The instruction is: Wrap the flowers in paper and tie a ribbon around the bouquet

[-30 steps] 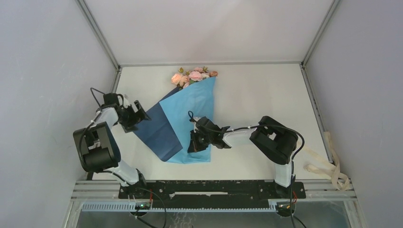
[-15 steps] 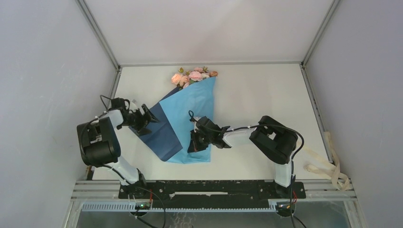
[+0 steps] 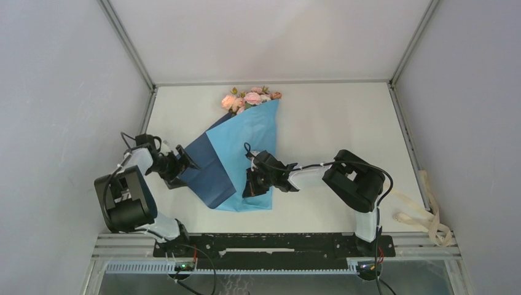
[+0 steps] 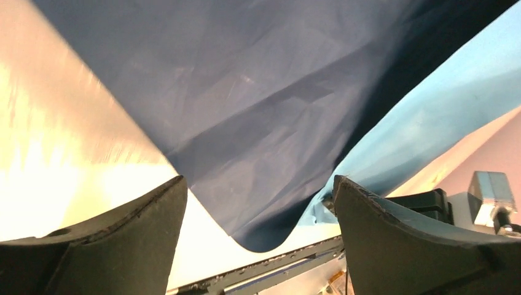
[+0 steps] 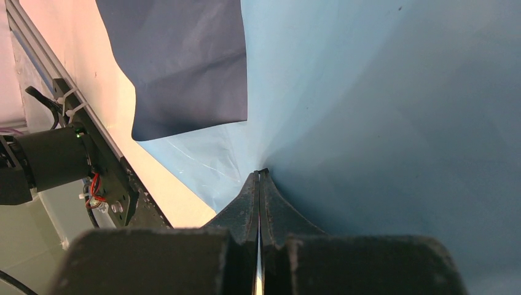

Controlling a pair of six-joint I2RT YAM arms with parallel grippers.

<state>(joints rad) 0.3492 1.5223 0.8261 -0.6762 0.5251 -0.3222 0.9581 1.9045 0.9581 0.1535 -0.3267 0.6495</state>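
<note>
left fingers apart, beside paper (navy flap) | right fingers together, tips on paper

Even bright overhead light, soft shadows, overexposed table glare, blurred foreground

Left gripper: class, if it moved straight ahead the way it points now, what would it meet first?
The left gripper, open, would likely meet the dark blue flap of the paper first; how near is unclear.
</note>
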